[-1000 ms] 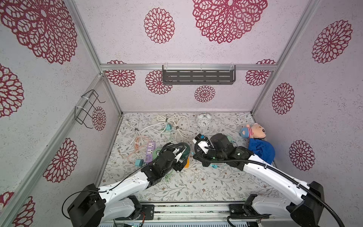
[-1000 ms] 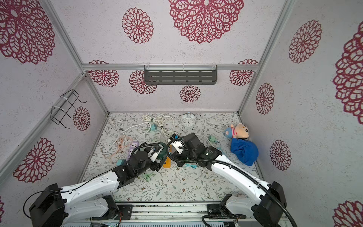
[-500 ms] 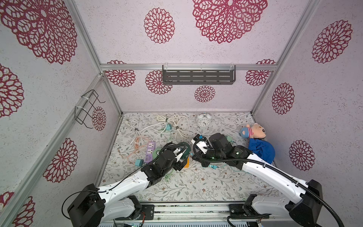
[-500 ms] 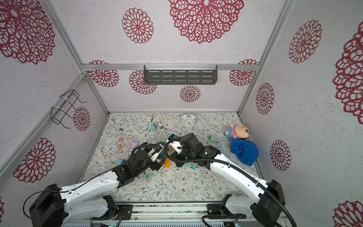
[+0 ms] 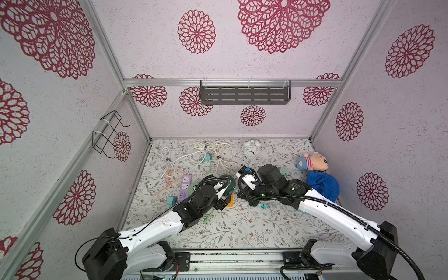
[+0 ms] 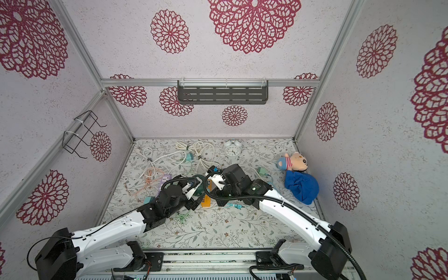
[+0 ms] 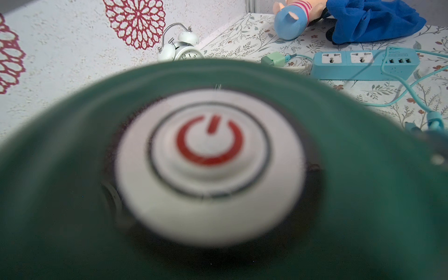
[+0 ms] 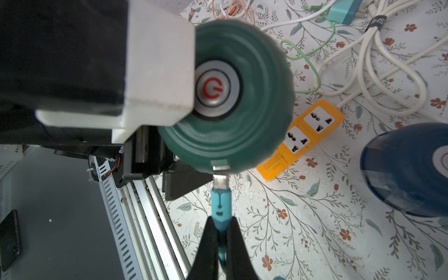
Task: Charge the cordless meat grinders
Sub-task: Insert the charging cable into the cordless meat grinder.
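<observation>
Fingers of the right gripper [image 8: 221, 226] are pinched shut on a teal charging plug [image 8: 220, 201]. Its metal tip points along its own length at the port [image 8: 221, 167] on the rim of the dark green grinder [image 8: 242, 135], touching or nearly so, so the coming push likely follows that line. The left gripper [image 5: 224, 189], jaws wide, appears to clasp that grinder, which sits partly over the orange power strip [image 8: 303, 138].

White shells, blk joints — right arm [image 5: 339, 215] w/ corrugated blk cable [image 5: 404, 255], left arm [image 5: 155, 225] thin wire [image 5: 76, 254].
</observation>
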Controlling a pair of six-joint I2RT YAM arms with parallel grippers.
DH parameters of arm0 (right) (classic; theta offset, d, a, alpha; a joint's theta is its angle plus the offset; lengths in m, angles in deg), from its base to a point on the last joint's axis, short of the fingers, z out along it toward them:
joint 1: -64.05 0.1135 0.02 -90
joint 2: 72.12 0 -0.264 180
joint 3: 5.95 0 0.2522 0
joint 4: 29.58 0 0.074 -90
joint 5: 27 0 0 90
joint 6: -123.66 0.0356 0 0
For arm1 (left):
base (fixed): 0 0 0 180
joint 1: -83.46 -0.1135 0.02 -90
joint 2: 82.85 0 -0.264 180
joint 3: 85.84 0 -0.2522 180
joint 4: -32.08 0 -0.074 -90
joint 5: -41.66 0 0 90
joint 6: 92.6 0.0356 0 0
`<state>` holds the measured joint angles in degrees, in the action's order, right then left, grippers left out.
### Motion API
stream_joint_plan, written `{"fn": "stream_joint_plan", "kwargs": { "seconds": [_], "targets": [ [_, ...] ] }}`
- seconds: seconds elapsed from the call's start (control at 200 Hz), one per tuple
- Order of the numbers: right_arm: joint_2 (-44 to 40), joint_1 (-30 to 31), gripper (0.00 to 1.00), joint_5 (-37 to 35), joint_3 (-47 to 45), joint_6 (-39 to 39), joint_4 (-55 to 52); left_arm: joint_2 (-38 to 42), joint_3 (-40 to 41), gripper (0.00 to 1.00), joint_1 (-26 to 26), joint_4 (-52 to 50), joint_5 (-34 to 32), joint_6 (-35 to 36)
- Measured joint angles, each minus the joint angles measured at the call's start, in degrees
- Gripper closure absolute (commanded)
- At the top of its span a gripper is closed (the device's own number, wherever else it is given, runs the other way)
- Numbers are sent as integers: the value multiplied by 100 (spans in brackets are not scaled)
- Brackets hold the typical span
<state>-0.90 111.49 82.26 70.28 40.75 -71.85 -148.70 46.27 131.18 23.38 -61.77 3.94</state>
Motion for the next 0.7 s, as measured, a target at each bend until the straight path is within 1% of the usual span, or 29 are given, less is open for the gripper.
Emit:
{"fn": "stream_joint_plan", "kwargs": {
  "seconds": [0.2, 0.701],
  "targets": [
    [4, 0, 100, 2, 90, -2, -24, 111, 0, 42, 0, -33, 26, 48],
    [46, 0, 100, 28, 138, -4, -131, 111, 0, 42, 28, -127, 31, 94]
  ]
}}
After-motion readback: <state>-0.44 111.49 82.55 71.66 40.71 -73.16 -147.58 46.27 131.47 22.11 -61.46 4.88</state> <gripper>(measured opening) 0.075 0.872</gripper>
